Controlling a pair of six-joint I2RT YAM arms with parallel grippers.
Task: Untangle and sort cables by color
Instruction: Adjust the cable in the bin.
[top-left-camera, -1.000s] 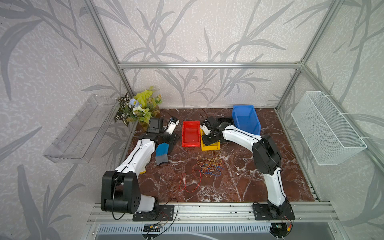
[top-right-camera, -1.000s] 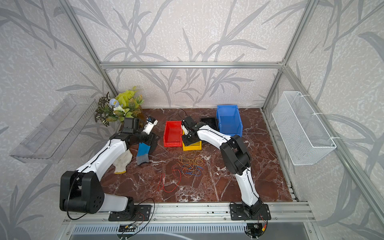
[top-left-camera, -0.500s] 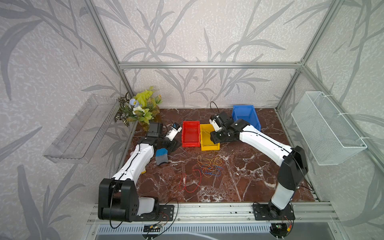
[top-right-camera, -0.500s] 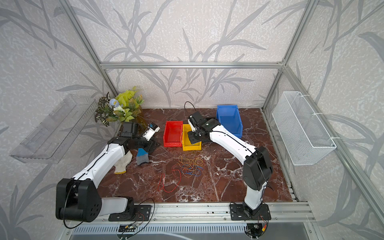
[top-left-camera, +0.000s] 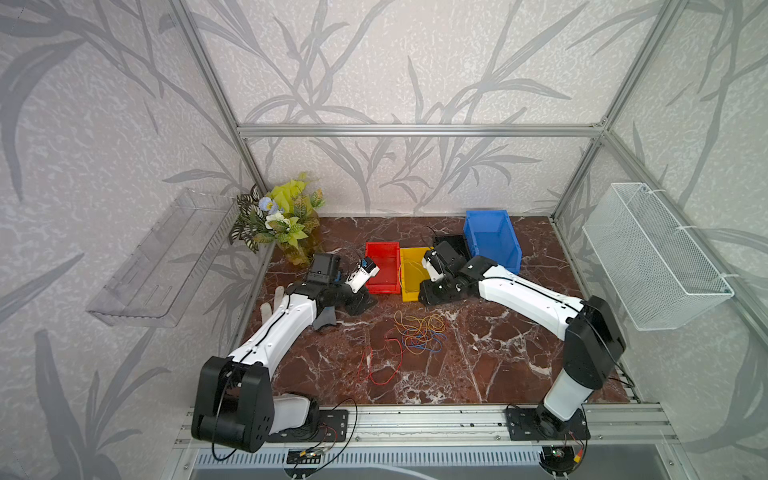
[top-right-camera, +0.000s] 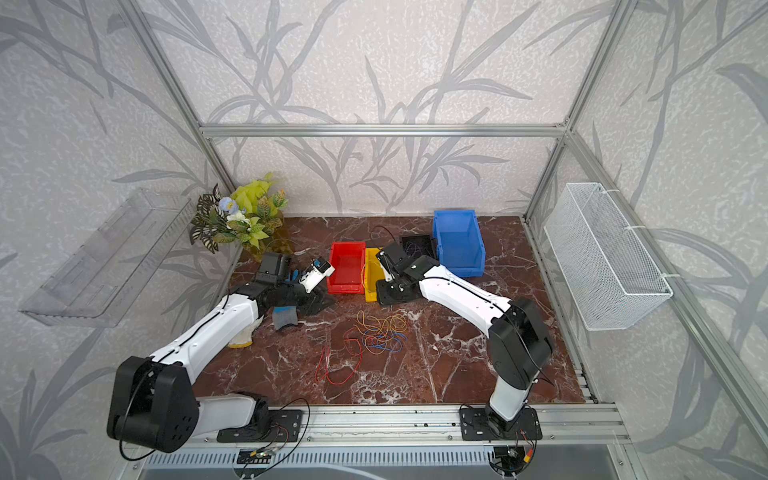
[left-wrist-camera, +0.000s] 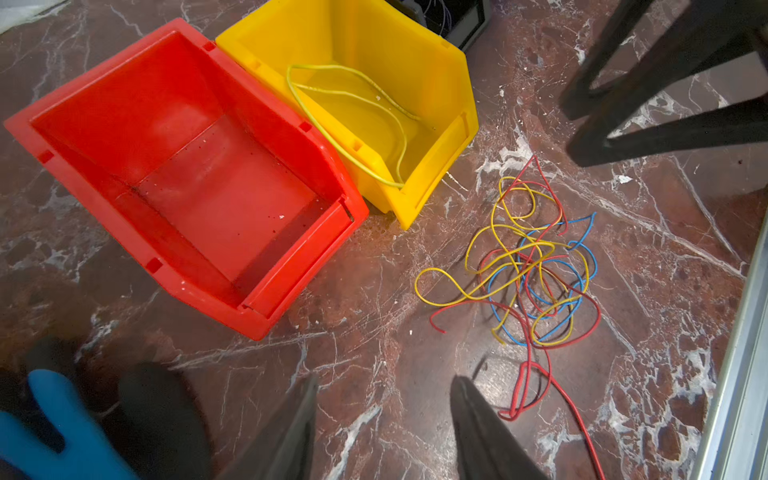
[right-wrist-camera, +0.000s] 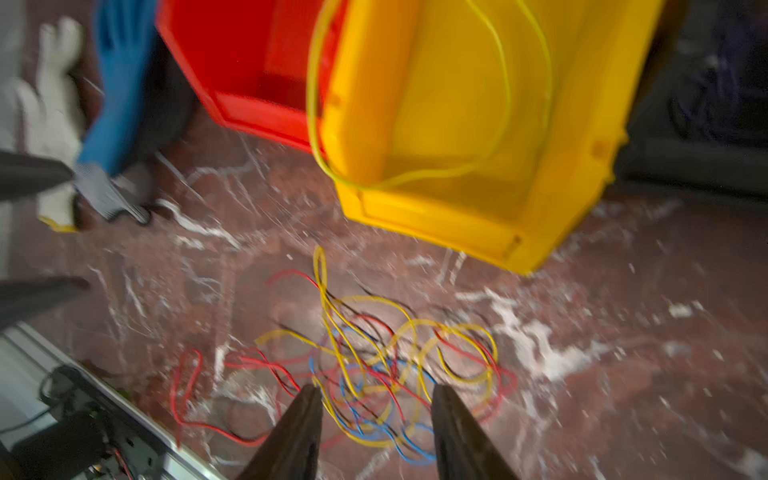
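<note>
Here the tangled thin red, yellow and blue cables (left-wrist-camera: 536, 270) lie on the brown marble tabletop (left-wrist-camera: 353, 353) near the yellow plastic bin (left-wrist-camera: 415, 62) — one yellow strand (left-wrist-camera: 328, 66) inside. The left gripper (left-wrist-camera: 384, 380) and right gripper (right-wrist-camera: 377, 388) both gape, holding nothing; a blue glove (left-wrist-camera: 62, 411) lies beside the left.

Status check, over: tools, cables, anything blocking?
Open, empty: left tool, right tool. Red, yellow, blue cables tangled on table; one yellow cable in yellow bin. A blue glove by left tool, off tangle.

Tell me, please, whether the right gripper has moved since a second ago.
Yes. The right gripper was over the yellow bin; it has drawn back to the bin's front corner, toward the cable tangle.
</note>
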